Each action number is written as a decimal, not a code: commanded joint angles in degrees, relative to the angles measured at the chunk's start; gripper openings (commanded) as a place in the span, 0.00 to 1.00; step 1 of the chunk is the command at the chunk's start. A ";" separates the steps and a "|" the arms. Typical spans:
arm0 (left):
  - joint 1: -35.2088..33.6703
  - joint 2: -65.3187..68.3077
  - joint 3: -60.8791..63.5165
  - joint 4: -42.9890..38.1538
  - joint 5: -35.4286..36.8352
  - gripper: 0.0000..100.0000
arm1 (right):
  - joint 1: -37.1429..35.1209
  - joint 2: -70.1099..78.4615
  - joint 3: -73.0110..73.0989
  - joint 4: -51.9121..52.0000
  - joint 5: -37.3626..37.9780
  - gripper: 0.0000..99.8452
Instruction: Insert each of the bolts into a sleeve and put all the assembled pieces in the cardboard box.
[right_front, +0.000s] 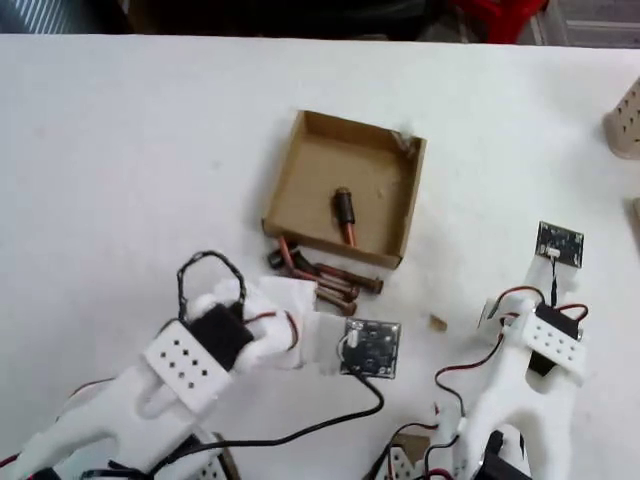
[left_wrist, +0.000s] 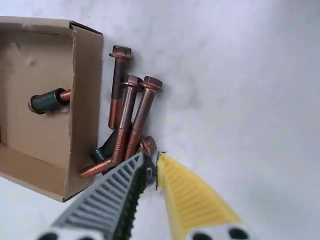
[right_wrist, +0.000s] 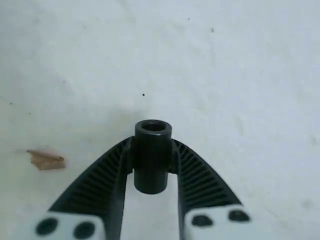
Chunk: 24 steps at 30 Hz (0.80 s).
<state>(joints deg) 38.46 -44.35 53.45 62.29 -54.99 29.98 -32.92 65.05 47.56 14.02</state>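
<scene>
Right jaws either side of the black sleeve (right_wrist: 152, 156) (seemingly gripped mid-length)

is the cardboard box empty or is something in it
Not empty: one assembled piece, a bolt in a dark sleeve, lies on the cardboard box floor; loose bolts lie outside its wall.

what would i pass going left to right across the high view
left arm's perforated bracket → cardboard box with one assembled piece inside → small cardboard scrap → right arm's perforated bracket → pale perforated object at the edge. The loose bolts overlap the box's span, so they are left out.
</scene>
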 joint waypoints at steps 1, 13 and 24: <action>0.75 9.27 -8.35 -0.97 -0.62 0.13 | 0.48 -1.36 -0.35 -0.75 0.97 0.02; -0.66 41.01 -27.69 0.70 -0.88 0.21 | 0.13 -1.36 0.09 -2.15 0.97 0.02; -1.27 53.67 -31.65 -2.64 -2.73 0.21 | 0.13 -1.80 0.97 -3.38 0.97 0.02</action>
<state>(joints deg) 38.11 7.43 24.53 62.29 -57.10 29.98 -32.92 66.46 44.92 14.29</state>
